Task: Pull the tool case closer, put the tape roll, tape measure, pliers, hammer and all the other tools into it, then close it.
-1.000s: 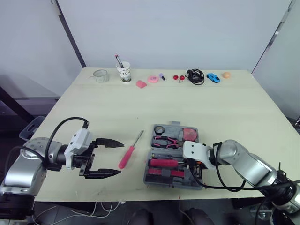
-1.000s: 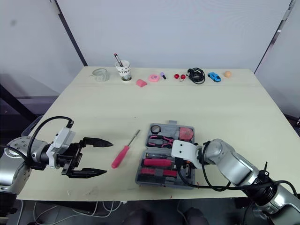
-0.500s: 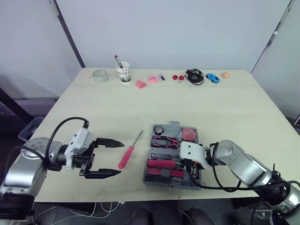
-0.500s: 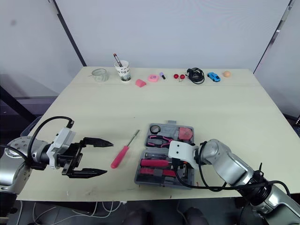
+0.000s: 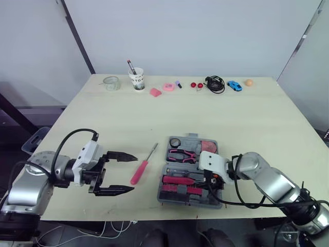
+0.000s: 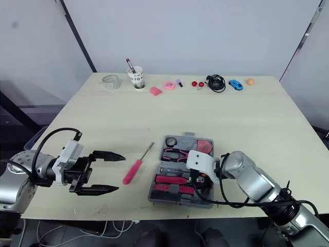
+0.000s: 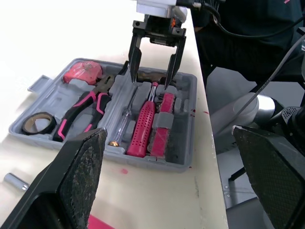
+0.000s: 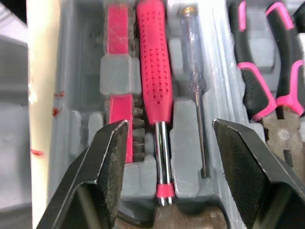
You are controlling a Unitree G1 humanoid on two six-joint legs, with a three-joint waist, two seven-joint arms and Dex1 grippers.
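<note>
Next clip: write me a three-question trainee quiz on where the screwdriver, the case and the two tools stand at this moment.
1. True or false: the screwdriver lies on the table, outside the open case.
2. Fill in: the left tool is ____ (open or shut).
3. Which is above the case? A) left tool B) right tool

Key: 1 true; 2 open; 3 B.
</note>
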